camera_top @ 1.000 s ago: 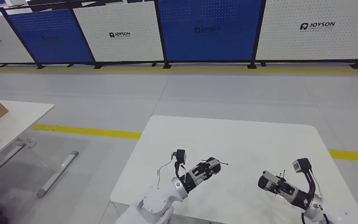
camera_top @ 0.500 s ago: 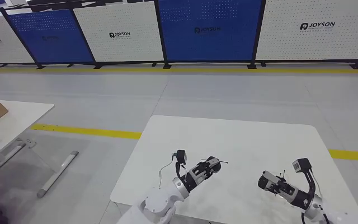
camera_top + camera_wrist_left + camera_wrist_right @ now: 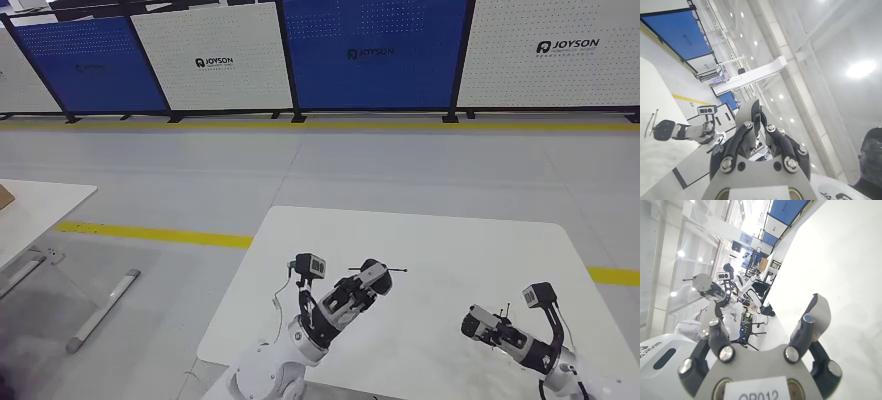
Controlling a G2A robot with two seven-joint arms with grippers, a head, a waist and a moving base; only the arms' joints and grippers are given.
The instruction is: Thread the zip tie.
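We see the left gripper [image 3: 378,276] raised over the near left part of the white, matte, round-cornered table [image 3: 450,235], tipped up toward the ceiling. Its curved grey metal fingers [image 3: 745,113] are clenched, and their black ribbed pads [image 3: 756,121] press together on the tie [image 3: 396,269]. The tie is a thin, straight black strip that juts sideways out of the grip toward the table's middle and ends in a small knob. The right gripper [image 3: 470,323] sits low over the near right part of the table, well apart from the left one. Its fingers [image 3: 819,311] are spread wide, smooth metal blades carried on black links [image 3: 715,332] with shiny round bolts [image 3: 724,351]. In the left wrist view, two thin grey strands [image 3: 655,119], each with a small head, show just beside the right gripper. We cannot tell whether they touch it or lie on the tabletop. Beyond the table we see a glossy grey floor [image 3: 300,170] with a yellow line [image 3: 150,235] and a row of blue and white perforated panels [image 3: 375,50].
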